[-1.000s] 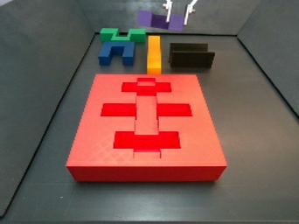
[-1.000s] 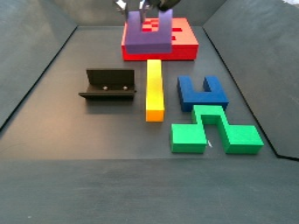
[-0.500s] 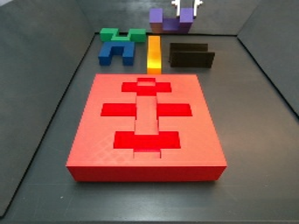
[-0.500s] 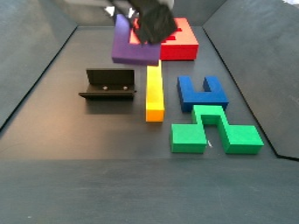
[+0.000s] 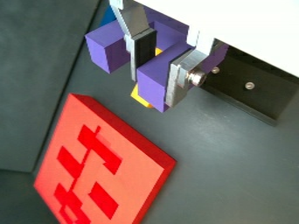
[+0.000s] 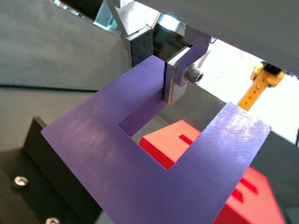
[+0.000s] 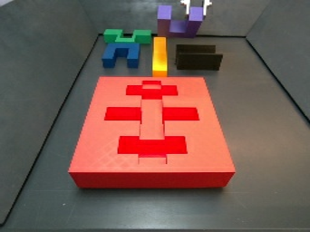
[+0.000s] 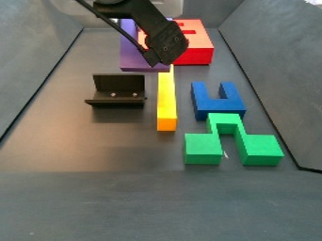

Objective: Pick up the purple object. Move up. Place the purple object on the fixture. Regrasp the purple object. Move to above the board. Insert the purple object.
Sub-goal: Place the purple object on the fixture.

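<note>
Pincer (image 5: 156, 54): two flat silver plates with dark pads, clamped on one prong of the small matte purple U-shaped block (image 6: 152, 149). In both wrist views the prong sits between the plates; the block hangs clear of the counter (image 8: 113, 151), carried in the air.

Directly beneath the pincer, in a wrist view: the tip of a long yellow bar (image 5: 142, 96), lying on the dark grey counter.

Beside and below the pincer: the small black box-like fixture (image 8: 120, 92) with raised back and sides, empty. In a wrist view its black wall with two screw heads (image 5: 251, 85) lies just beside the held block, lower down.

Below and further off: the large flat red board (image 7: 151, 131) with cross- and bar-shaped recessed cutouts, all cutouts vacant.

Well apart from the pincer, across the yellow bar: a dark blue U-shaped block (image 8: 216, 98) and a green stepped block (image 8: 231, 139), both resting on the counter.

Step in hand, as judged: pick-up and lift done; the block travels toward the fixture. Next move calls for shifting sideways over the fixture, lowering until the block seats against the raised back, then releasing for the regrasp.
</note>
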